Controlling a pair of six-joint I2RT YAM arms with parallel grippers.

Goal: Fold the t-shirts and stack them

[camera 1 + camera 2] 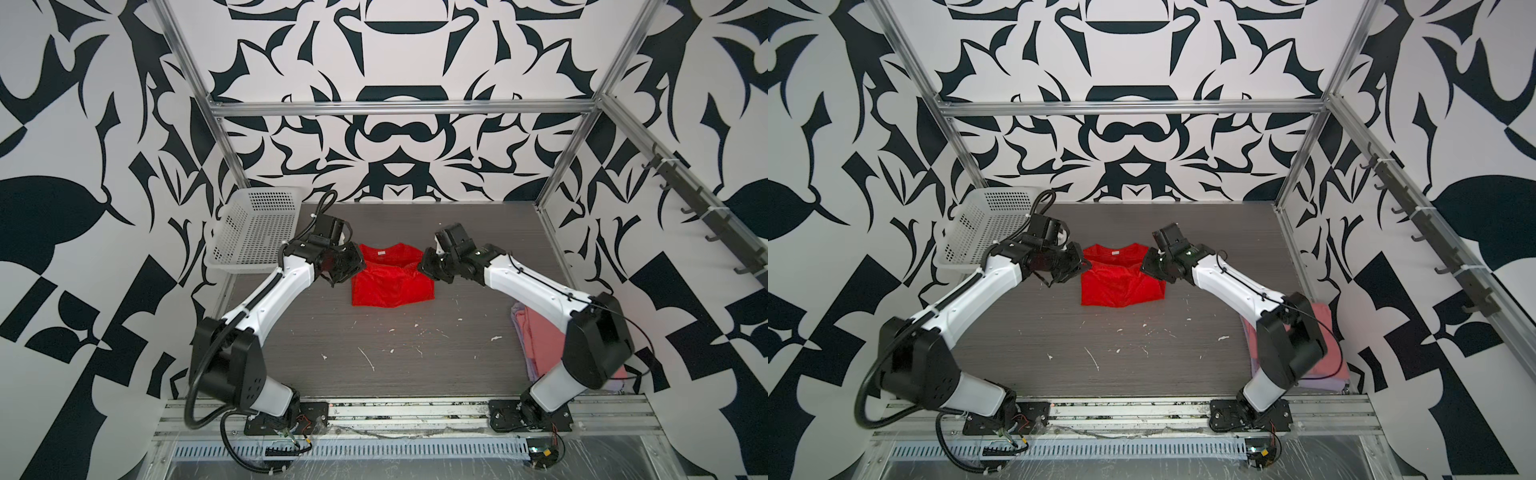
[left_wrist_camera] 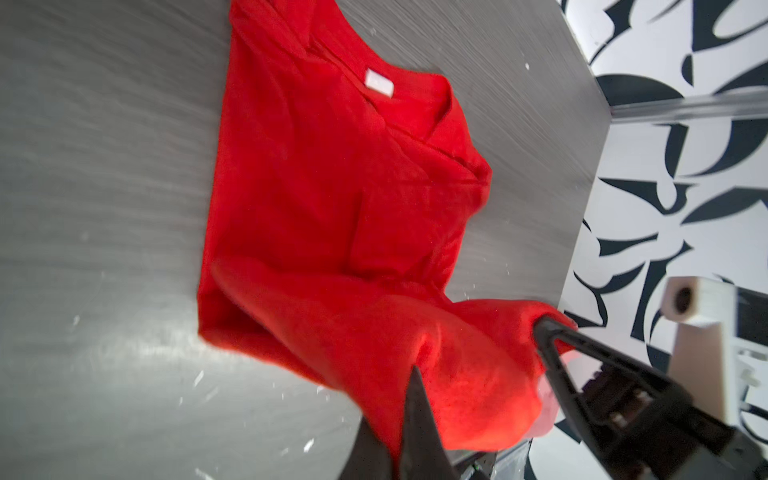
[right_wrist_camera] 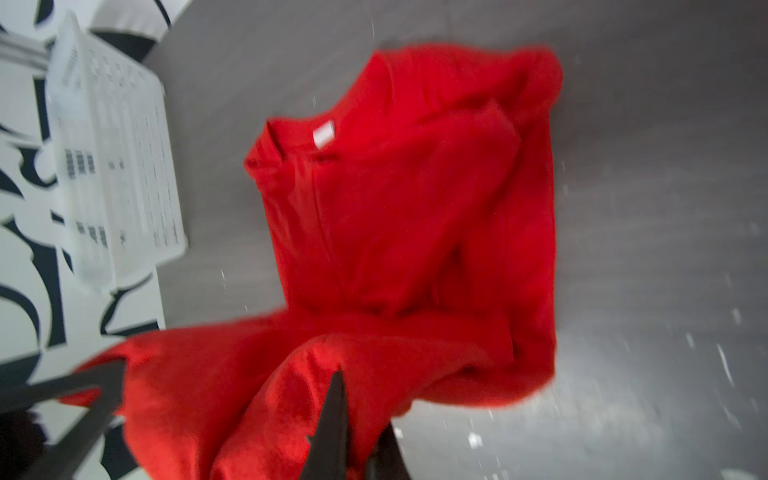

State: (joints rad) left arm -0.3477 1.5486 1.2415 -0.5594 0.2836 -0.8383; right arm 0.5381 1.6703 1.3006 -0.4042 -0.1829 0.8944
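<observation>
Two end effectors flank the red t-shirt [image 1: 390, 286], lying toward the far edge of the table [image 1: 374, 353] in a top view. In the wrist views we see the left end effector [image 2: 478, 347] and right end effector [image 3: 228, 370] each clamped on lifted cloth, presumably for folding.
</observation>
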